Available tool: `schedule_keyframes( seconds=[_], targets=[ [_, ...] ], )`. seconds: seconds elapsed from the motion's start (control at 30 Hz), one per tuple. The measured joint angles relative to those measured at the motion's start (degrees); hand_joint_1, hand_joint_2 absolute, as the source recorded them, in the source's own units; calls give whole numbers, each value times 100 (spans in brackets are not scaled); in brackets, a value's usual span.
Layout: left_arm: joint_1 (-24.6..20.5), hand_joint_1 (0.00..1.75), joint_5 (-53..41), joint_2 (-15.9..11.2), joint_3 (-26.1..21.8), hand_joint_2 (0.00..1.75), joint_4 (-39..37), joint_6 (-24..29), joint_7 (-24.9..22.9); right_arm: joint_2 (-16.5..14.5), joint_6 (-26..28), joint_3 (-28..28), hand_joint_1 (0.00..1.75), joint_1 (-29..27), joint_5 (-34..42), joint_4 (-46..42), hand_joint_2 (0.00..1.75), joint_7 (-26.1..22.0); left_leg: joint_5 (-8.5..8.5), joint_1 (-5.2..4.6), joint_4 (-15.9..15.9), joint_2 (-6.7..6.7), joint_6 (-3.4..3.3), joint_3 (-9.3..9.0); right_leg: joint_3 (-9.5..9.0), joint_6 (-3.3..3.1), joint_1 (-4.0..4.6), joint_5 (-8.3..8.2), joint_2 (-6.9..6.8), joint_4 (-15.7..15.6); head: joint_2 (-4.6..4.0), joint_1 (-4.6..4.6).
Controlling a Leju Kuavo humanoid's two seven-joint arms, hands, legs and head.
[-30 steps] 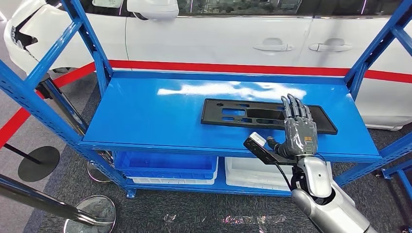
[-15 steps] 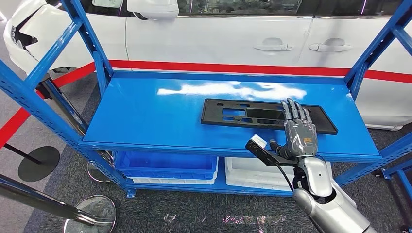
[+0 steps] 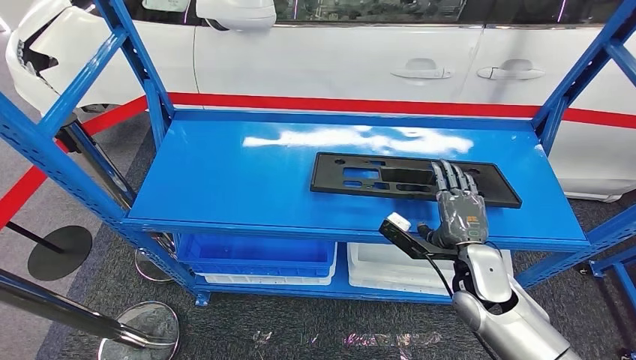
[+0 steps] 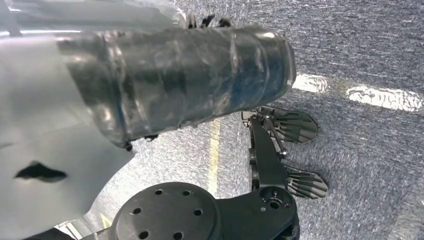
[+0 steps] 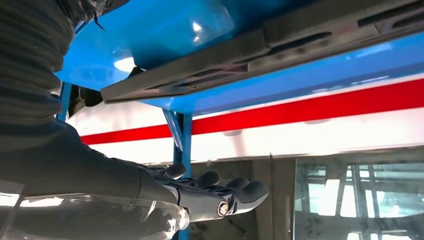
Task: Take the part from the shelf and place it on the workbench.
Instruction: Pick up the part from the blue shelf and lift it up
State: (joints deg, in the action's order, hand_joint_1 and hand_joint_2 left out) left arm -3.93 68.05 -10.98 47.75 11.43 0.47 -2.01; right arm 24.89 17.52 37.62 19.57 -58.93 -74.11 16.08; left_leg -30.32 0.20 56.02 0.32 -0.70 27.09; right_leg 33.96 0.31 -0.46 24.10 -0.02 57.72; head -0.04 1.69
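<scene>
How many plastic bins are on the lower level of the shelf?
3. A blue bin sits on a white one on the left of the lower level, a white bin on the right; the top board and the right hand may hide others.

A matt black plastic part (image 3: pixel 409 178) lies on the glossy blue painted metal shelf (image 3: pixel 225 180), above coarse grey carpet (image 3: pixel 300 330).

part (image 3: pixel 390 177) on shelf (image 3: pixel 225 180), right of centre | right hand (image 3: pixel 459 210) at part's near-right edge | car (image 3: pixel 360 52) behind shelf

One part (image 3: pixel 414 178) – three bins (image 3: pixel 257 257) (lower shelf).
</scene>
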Motion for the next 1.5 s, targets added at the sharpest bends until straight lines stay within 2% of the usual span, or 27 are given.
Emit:
schedule_keyframes(
  seconds=[1.5],
  targets=[
    [-9,0,53,-29,38,0,0,-68,72,-170,-284,7,0,68,-39,268,175,69,0,0,0,-1,0,0,0,0,0,0,-1,0,0,1]
  ],
)
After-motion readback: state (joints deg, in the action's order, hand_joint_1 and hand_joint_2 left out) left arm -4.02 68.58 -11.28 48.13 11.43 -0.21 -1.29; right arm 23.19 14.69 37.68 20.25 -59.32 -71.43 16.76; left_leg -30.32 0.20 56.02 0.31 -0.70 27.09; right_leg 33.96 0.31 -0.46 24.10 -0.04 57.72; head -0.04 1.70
